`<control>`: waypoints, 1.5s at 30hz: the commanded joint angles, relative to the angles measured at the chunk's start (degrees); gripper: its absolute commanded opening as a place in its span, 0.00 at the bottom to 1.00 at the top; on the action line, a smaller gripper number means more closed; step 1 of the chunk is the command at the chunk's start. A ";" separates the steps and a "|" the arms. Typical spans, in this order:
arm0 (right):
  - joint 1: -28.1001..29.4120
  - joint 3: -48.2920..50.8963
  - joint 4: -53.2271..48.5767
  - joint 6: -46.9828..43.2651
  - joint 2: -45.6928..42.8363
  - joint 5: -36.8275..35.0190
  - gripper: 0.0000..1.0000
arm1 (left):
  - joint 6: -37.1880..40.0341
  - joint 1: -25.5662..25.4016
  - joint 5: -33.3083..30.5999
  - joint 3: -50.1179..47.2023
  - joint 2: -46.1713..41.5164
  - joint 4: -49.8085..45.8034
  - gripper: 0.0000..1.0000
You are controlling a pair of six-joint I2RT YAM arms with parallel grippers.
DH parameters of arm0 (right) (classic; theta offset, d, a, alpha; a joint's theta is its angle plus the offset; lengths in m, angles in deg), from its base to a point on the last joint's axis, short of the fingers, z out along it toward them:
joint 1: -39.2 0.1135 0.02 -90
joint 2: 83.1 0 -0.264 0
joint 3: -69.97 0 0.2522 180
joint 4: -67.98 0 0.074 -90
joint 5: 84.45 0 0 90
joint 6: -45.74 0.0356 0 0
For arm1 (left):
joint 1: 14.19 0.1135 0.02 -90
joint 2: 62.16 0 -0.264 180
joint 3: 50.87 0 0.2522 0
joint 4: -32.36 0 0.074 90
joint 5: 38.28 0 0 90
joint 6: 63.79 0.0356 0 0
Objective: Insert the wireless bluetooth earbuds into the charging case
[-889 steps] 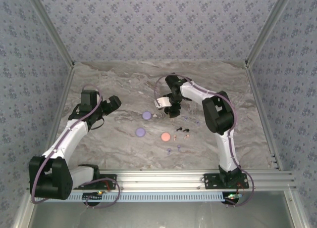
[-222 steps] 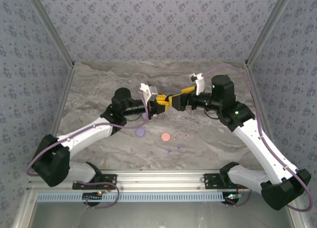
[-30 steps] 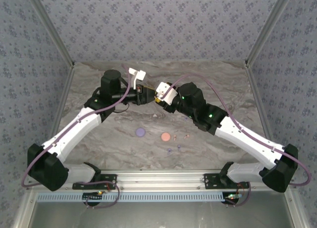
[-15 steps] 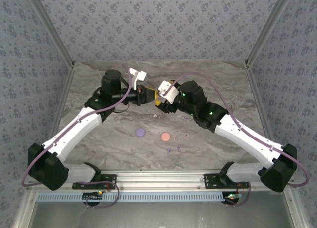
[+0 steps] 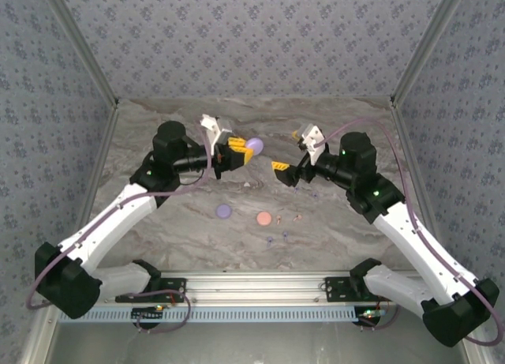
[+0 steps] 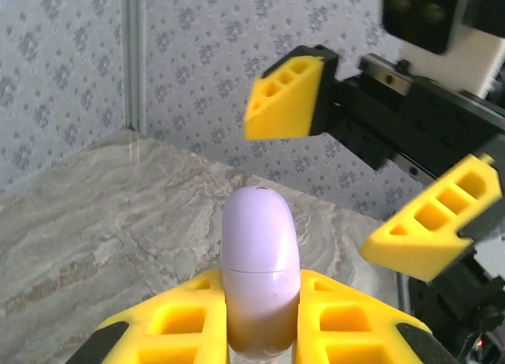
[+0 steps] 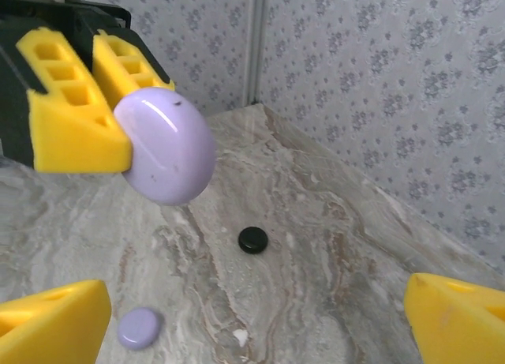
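We found the left gripper point(image 5: 241, 153) clamped on the closed lilac charging case point(image 5: 253, 146) held aloft, the right gripper point(image 5: 290, 152) spread wide and empty beside it, and the earbuds point(image 5: 297, 217) lying on the table point(image 5: 355, 127) below, so we judged opening the case the next requirement.

The right fingers point(image 5: 281, 166) have opened wide and backed off; we now see them well apart from the left fingers point(image 5: 229, 155). A second ago both sets met at the lilac case point(image 5: 254, 147). The left fingers have closed on it, case sticking out past their tips; long before, it lay on the desk point(image 5: 316, 238).
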 commanded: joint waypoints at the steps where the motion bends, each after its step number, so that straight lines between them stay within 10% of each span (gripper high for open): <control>1: -0.15 -0.64 2.88 0.25 0.14 5.37 0.98 | 10.07 -1.19 -0.14 -1.37 -2.51 5.10 0.00; 45: 1.05 -11.73 -4.43 -4.86 7.14 1.32 0.76 | 15.26 -3.75 -1.44 -0.68 -1.73 -2.48 0.00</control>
